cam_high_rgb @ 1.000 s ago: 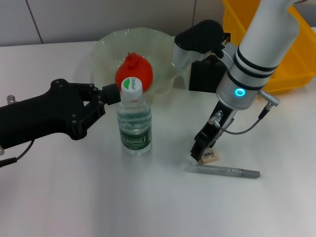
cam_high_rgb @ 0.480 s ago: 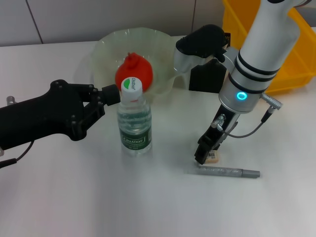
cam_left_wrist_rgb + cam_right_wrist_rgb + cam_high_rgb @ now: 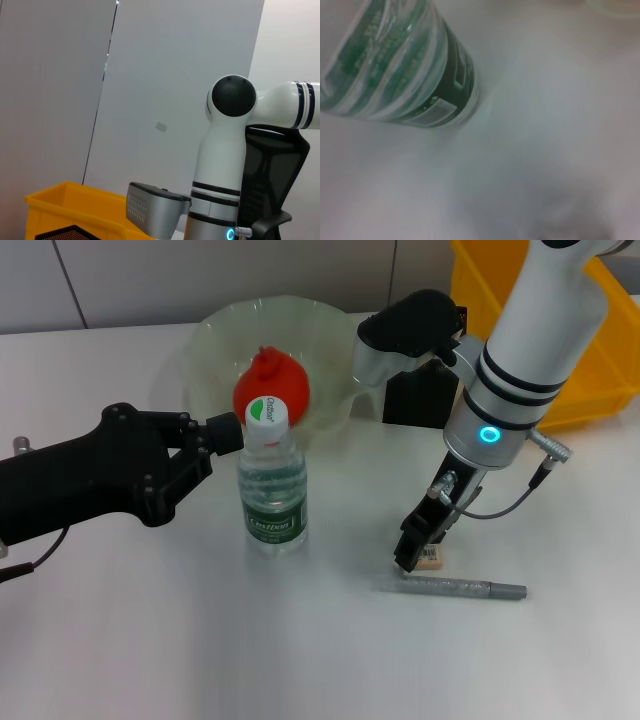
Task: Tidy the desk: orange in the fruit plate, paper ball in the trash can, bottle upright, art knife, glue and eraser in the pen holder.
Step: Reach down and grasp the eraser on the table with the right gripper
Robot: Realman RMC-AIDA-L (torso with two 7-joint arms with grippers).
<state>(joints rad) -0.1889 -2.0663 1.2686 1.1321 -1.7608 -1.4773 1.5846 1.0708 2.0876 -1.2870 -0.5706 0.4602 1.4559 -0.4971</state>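
Observation:
The bottle (image 3: 272, 480) stands upright on the table, and its label also shows in the upper left of the right wrist view (image 3: 405, 65). My left gripper (image 3: 222, 445) hovers shut just left of its white cap. The orange (image 3: 270, 385) lies in the fruit plate (image 3: 215, 335) behind the bottle. My right gripper (image 3: 415, 552) is down on the table at the eraser (image 3: 432, 558), which shows partly beside it. A grey pen-shaped art knife (image 3: 465, 588) lies just in front of the eraser. The pen holder (image 3: 412, 398) stands behind the right arm, partly hidden. The trash can (image 3: 600, 350) is at the back right. Paper ball and glue are out of view.
The right arm's white links and a dangling cable (image 3: 500, 495) reach over the table's right half. The left wrist view looks across at the right arm (image 3: 225, 165), the yellow bin (image 3: 60, 205) and a corner of the black mesh cup (image 3: 65, 234).
My right gripper has shifted slightly right and lower onto the eraser, which moved a little right. The left arm and the bottle have stayed put.

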